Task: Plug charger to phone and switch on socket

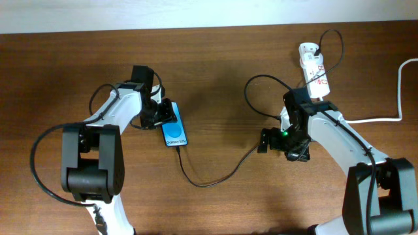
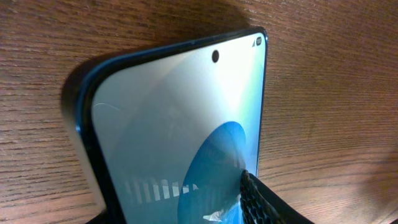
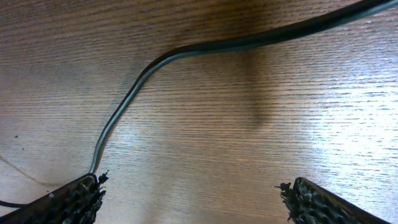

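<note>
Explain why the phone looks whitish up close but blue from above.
Left wrist view: light glares off the phone, whitening most of its screen. Overhead view: no glare, so it reads blue. Right wrist view: similar sheen on the table.

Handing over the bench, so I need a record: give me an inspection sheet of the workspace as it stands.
Surface: brown wood table.
Job's things: phone tilted, screen blue; socket far right, switch state unreadable.
Clutter: nothing seen.
Grippers: left gripper at the phone, one of its fingers over the screen, grip unclear; right gripper open, charger passing one side.
Cables: charger loops from phone's near end to socket; white cord exits right.
Surroundings: pale wall strip beyond table.
</note>
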Tool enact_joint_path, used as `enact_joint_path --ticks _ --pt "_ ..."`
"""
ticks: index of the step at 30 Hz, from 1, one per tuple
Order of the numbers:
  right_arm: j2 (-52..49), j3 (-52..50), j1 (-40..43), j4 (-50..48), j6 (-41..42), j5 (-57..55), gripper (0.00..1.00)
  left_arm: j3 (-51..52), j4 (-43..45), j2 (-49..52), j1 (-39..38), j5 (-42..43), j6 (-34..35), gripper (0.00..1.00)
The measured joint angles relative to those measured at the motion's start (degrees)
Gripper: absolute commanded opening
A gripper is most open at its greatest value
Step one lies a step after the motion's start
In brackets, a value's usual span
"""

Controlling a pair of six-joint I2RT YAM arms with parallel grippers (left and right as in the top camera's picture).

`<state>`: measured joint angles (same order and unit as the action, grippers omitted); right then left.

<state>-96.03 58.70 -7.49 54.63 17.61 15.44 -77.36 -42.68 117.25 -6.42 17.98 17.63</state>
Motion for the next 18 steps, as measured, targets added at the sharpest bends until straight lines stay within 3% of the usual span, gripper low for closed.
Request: enact_joint_path --ticks 18 --pt "0.00 0.00 0.00 0.00 0.00 0.00 0.98 0.17 -0.17 0.39 1.18 7.43 0.11 0.54"
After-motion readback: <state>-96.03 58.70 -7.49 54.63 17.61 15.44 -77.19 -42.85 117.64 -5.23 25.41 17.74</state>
